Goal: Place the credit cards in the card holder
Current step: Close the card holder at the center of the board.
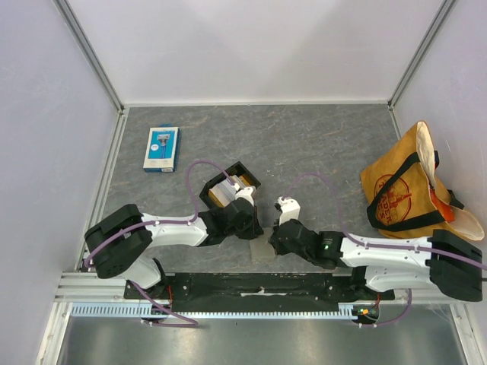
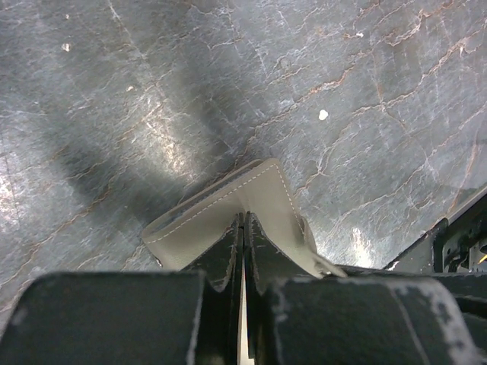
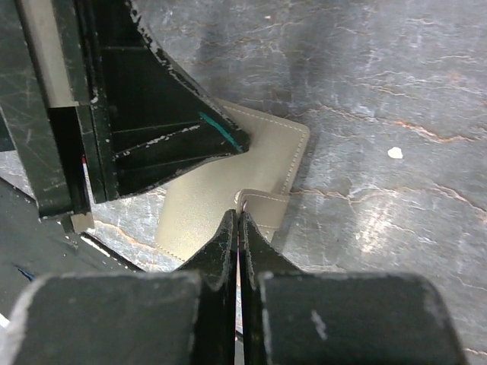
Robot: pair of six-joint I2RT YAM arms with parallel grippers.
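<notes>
holder (image 1: 261, 248): tan, stitched, flat on table (image 1: 319, 144), near middle, between both grippers.
left gripper (image 2: 243, 222): jaws closed, pressing on the holder's body.
right gripper (image 3: 239, 217): jaws closed, pinching a small tab on the holder's edge.
tray (image 1: 251, 173): black, just behind left gripper; cards (image 1: 226, 188) inside.
pack (image 1: 161, 148): blue-white, far left.
bag (image 1: 396, 190): orange, right.

Light is bright and even from above; white glare patches the table (image 2: 171, 156), and the left gripper (image 2: 243, 220) looks blurred up close.
</notes>
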